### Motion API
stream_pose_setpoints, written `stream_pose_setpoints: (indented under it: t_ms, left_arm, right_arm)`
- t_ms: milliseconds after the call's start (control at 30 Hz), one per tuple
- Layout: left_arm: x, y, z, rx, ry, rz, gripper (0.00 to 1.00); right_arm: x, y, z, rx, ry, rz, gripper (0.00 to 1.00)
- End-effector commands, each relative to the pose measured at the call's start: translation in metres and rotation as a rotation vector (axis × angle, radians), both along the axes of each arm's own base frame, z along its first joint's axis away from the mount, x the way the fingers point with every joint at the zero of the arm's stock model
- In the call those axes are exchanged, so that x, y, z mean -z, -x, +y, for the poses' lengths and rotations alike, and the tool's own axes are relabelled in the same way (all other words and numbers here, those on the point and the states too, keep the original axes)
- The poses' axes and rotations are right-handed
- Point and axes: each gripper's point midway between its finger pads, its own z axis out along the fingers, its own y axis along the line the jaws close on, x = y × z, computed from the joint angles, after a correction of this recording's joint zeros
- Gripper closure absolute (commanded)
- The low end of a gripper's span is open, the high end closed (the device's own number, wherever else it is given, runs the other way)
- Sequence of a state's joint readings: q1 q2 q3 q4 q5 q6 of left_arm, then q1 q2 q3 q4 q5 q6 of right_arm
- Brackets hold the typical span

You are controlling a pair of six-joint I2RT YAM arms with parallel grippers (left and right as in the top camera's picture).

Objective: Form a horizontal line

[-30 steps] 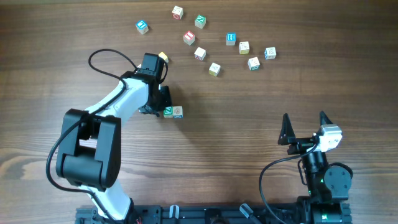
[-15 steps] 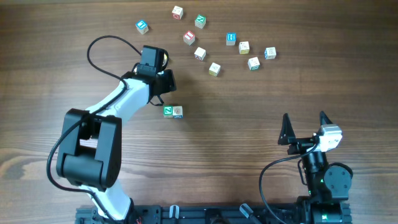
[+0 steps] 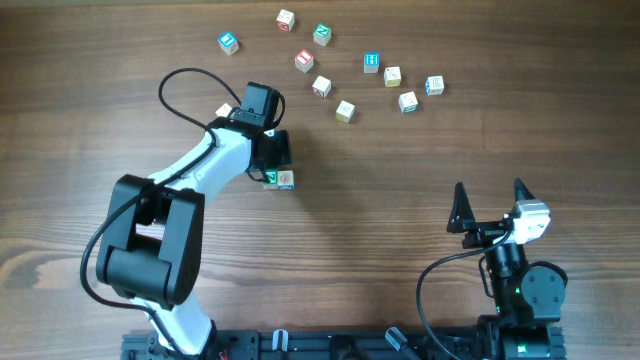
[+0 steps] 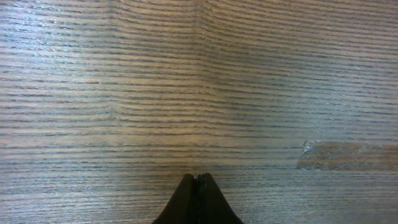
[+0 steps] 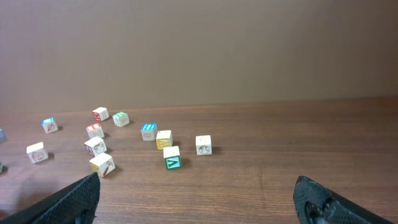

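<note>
The horizontal line (image 3: pixel 280 180) is two cubes edge to edge, a green-faced cube (image 3: pixel 270 181) on the left and a cream cube (image 3: pixel 287 180) on the right. My left gripper (image 3: pixel 272 164) hangs shut just behind the green cube and partly covers its far edge. I cannot tell whether it touches the cube. In the left wrist view the shut fingertips (image 4: pixel 199 179) are pressed together over bare wood, with no cube in sight. My right gripper (image 3: pixel 490 200) stands open near the front right, holding nothing. Its fingers (image 5: pixel 81 196) frame bare table.
Several loose cubes (image 3: pixel 345 110) lie scattered across the back of the table, from a blue one (image 3: pixel 229 42) to a blue-white one (image 3: pixel 434 85). Another cream cube (image 3: pixel 224 110) sits beside the left arm. The right wrist view shows the scattered cubes (image 5: pixel 172 157) ahead.
The left gripper lifted away from the two cubes toward the back, then swung right and came down again at the green cube. The two cubes and the right arm have not moved.
</note>
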State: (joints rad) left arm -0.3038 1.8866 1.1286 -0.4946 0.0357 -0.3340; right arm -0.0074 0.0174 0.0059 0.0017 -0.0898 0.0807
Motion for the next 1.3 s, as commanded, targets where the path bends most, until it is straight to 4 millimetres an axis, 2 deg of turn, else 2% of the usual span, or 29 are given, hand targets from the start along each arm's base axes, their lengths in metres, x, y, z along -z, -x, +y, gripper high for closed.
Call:
stream_pose_setpoints:
  t_ms: [0, 1033, 1167, 1267]
  left_arm:
    - [0.004, 0.003, 0.004, 0.007, -0.026, 0.013, 0.96]
    - [0.008, 0.017, 0.003, 0.022, -0.043, 0.068, 0.96]
    - [0.007, 0.016, 0.002, 0.022, -0.042, 0.064, 0.96]
    - [0.005, 0.006, 0.005, 0.012, -0.059, 0.019, 0.96]
  right_arm:
    - [-0.003, 0.001, 0.003, -0.017, 0.010, -0.013, 0.00]
    - [-0.003, 0.001, 0.003, -0.017, 0.010, -0.013, 0.00]
    - [-0.003, 0.001, 0.003, -0.017, 0.010, -0.013, 0.00]
    - [-0.003, 0.001, 0.003, -0.017, 0.010, -0.013, 0.00]
